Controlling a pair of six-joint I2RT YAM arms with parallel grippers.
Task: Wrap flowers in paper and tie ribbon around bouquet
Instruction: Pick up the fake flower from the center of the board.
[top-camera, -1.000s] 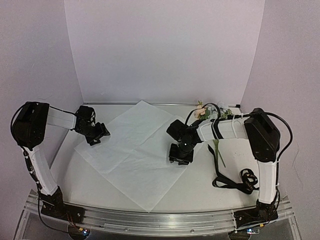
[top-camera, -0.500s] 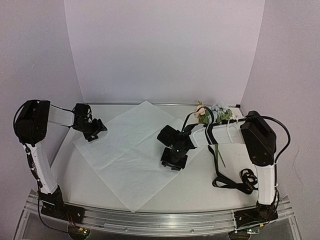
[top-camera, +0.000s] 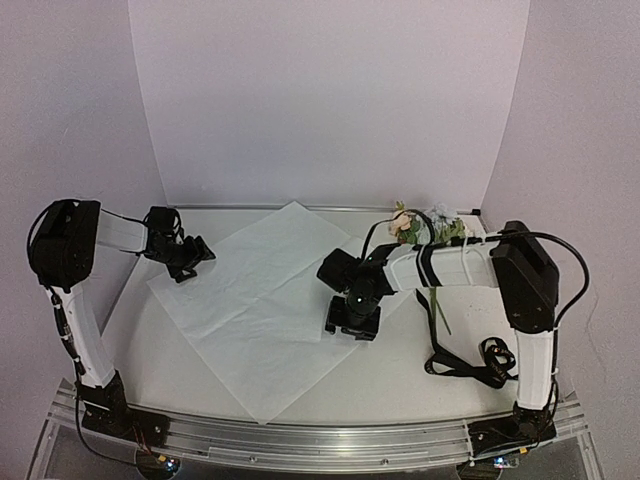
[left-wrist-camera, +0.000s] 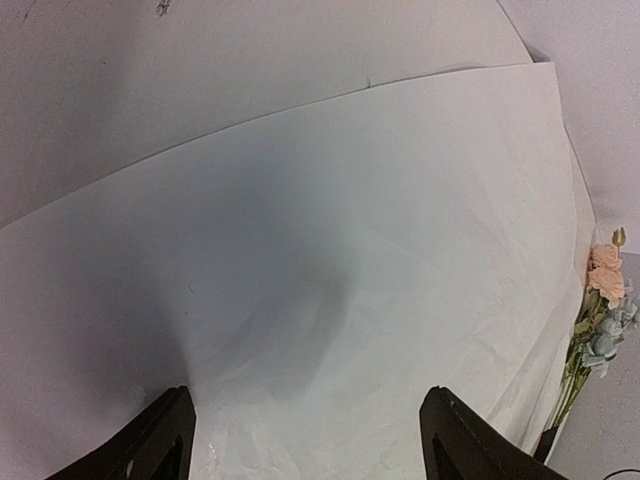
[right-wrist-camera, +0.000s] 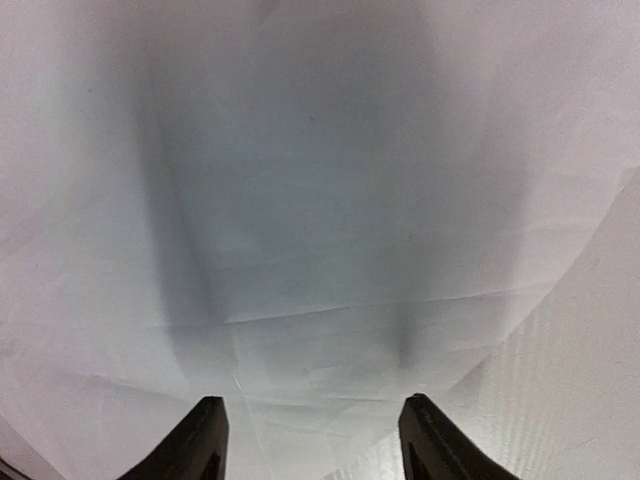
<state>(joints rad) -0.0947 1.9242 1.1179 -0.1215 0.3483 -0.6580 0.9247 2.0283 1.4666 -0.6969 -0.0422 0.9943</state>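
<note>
The paper (top-camera: 262, 300) lies flat on the table as a large white diamond. My left gripper (top-camera: 190, 262) hovers at its upper left edge. In the left wrist view the left gripper (left-wrist-camera: 310, 445) is open, with only the paper (left-wrist-camera: 380, 250) beneath it. My right gripper (top-camera: 351, 322) is over the sheet's right side. In the right wrist view the right gripper (right-wrist-camera: 315, 440) is open above the creased paper (right-wrist-camera: 320, 200), holding nothing. The flowers (top-camera: 424, 226) lie at the back right, partly behind the right arm, and the flowers (left-wrist-camera: 600, 325) also show in the left wrist view. The black ribbon (top-camera: 468, 362) lies loose at the front right.
A thin green stem (top-camera: 438, 306) runs under the right forearm toward the ribbon. Pale walls close the table at the back and both sides. A metal rail (top-camera: 320, 440) with both arm bases runs along the near edge. Bare table (right-wrist-camera: 590, 380) shows right of the paper.
The paper's near corner has slid left. My right gripper moved left with it, then opened its jaws. My left gripper drew back up and left a little and widened slightly.
</note>
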